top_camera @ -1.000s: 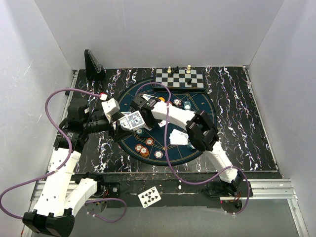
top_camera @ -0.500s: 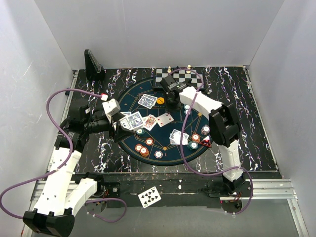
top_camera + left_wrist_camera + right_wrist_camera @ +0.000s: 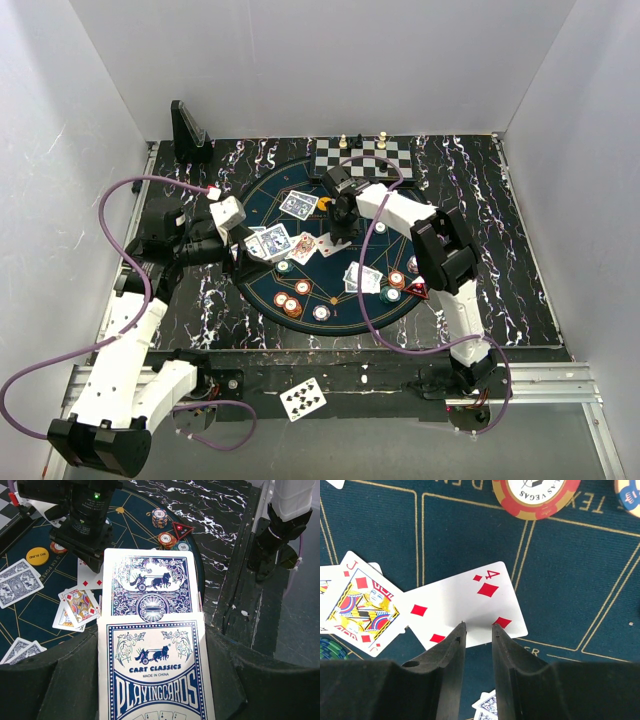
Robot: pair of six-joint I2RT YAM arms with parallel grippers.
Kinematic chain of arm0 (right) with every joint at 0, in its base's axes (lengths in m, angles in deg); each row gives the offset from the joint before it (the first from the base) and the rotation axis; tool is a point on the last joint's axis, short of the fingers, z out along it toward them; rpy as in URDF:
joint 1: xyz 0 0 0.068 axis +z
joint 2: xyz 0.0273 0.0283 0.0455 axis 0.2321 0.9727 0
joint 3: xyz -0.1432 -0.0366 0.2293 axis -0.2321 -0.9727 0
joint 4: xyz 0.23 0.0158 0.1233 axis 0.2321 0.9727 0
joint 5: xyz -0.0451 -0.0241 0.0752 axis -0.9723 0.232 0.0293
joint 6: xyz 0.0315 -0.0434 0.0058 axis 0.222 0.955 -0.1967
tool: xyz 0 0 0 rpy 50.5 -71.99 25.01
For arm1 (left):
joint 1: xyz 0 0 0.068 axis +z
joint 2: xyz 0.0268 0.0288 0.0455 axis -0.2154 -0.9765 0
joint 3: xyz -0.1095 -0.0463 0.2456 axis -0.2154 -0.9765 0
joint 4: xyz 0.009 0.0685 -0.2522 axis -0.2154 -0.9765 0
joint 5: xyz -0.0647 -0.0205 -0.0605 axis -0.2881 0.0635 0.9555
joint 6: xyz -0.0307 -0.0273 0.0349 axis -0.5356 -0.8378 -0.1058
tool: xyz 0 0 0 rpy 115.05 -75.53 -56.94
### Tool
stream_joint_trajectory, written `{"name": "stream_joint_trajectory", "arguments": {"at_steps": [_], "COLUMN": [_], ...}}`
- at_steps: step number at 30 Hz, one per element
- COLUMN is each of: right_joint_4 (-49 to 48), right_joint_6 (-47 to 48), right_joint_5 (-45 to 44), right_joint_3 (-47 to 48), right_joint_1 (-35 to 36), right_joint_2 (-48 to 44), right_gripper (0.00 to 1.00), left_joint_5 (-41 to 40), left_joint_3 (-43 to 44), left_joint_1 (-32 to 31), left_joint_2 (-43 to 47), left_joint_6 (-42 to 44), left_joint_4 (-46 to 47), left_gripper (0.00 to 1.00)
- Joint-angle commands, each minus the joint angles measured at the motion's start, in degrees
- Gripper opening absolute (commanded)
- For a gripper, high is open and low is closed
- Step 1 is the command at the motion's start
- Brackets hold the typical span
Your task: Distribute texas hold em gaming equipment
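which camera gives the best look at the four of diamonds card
The right wrist view: the four of diamonds lies face up on the mat, rank and pips readable, just beyond the right gripper. The top external view shows it only as a small white card. The left wrist view shows just a corner behind the held deck.

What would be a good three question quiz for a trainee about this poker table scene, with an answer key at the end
1. True or false: the four of diamonds lies face up on the mat.
2. Which gripper holds the card deck: A left, B right?
3. Fill in: the face-up card beside the four is a ____ of diamonds.

Key: 1 true. 2 A; the left gripper grips it, while the right gripper hovers over the four, jaws slightly apart. 3 jack.
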State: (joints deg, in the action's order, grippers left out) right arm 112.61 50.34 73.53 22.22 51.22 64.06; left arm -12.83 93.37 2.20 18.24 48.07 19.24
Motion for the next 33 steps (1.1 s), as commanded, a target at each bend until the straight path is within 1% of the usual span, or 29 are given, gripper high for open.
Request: {"name": "stream_joint_trajectory", "arguments": {"at_steps": [1,9,14,17,21,23,25,26,29,31,33], "right_joint_4": [-2.1,-1.4,-0.8,1.1,3.2,2.6,0.4,-1.0,-8.1,-13.9,-19.9], "right_joint_6": [-2.2,-2.9,-3.4,-3.4,-4.7,-6.1,-7.9,-8.9,-13.4,-18.0,-20.4], "right_joint_5": [4.3,9.0,10.1,11.2,17.4,21.7,27.2,30.8,39.7,44.0,46.4], "right_joint_3": [-1.3,-0.4,-2.0,-0.2,3.3,3.0,0.7,-1.1,-7.5,-12.2,-14.3], "right_joint_1": [0.4,3.5,3.5,2.3,-0.6,-2.0,-3.4,-4.2,-5.0,-4.8,-3.6], "right_joint_2": [1.0,1.9,-2.6,-6.8,-14.1,-18.5,-22.8,-24.8,-30.6,-33.4,-35.1], "right_gripper": [0.34,0.33,0.32,0.33,0.45,0.60,0.75,0.80,0.84,0.85,0.86], "left_joint_5": [0.6,0.6,0.7,0.7,1.1,1.4,1.7,1.7,1.5,1.4,1.6], "left_joint_3": [0.0,-0.1,-0.7,-1.2,-1.6,-1.9,-2.1,-2.2,-2.2,-2.2,-2.0], "left_joint_1": [0.1,0.1,0.1,0.1,0.2,0.1,0.1,0.1,0.1,0.1,0.1], "left_joint_2": [0.0,0.5,0.7,0.6,0.7,1.1,1.3,1.3,1.4,1.3,1.1], "left_joint_6": [-0.4,-0.5,-0.5,-0.5,-0.2,0.0,0.6,1.1,2.5,2.7,2.8], "left_joint_4": [1.4,1.6,1.8,2.4,2.3,2.4,2.1,2.0,1.0,0.8,0.7], "left_gripper": [0.00,0.00,0.00,0.00,0.00,0.00,0.00,0.00,0.00,0.00,0.00]}}
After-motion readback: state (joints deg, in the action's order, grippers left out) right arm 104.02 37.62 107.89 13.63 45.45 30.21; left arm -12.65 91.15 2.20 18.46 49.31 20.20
